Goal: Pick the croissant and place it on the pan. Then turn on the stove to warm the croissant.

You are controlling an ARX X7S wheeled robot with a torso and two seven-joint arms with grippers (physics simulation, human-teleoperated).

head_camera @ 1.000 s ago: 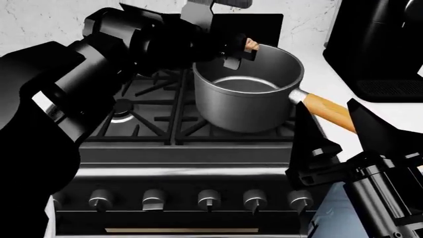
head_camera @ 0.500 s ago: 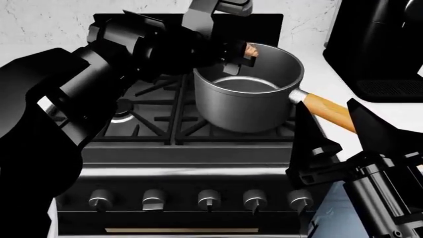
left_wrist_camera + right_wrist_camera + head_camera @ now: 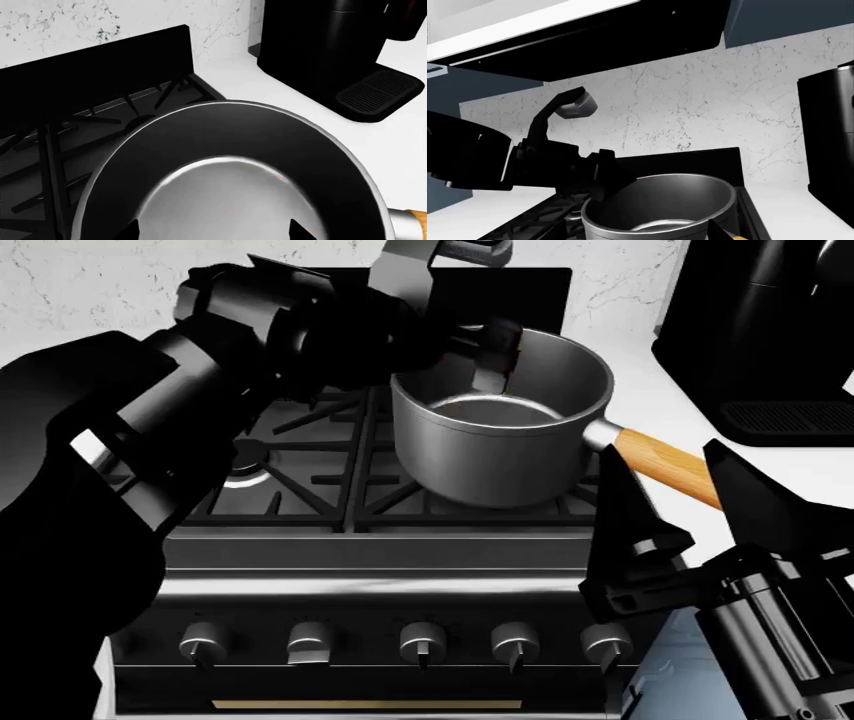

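The grey pan [image 3: 497,450] stands on the stove's [image 3: 320,475] right grate, its wooden handle [image 3: 663,466] pointing right. My left gripper [image 3: 483,352] hangs open over the pan's far-left rim. In the left wrist view its two fingertips [image 3: 131,231] stand far apart above the pan's bare grey bottom [image 3: 227,200], nothing between them. The croissant does not show clearly in any view. My right gripper [image 3: 694,518] is open at the front right, near the handle, holding nothing. The right wrist view looks across the pan [image 3: 660,205] at my left arm [image 3: 554,160].
A row of knobs [image 3: 414,644] runs along the stove's front. A black coffee machine [image 3: 767,330] stands on the white counter to the right. The stove's black backguard [image 3: 100,65] and marble wall lie behind. A range hood [image 3: 594,35] hangs overhead.
The croissant that showed between my left fingers above the pan's rim is gone from there, and the left jaws have spread open. The right arm has not moved.
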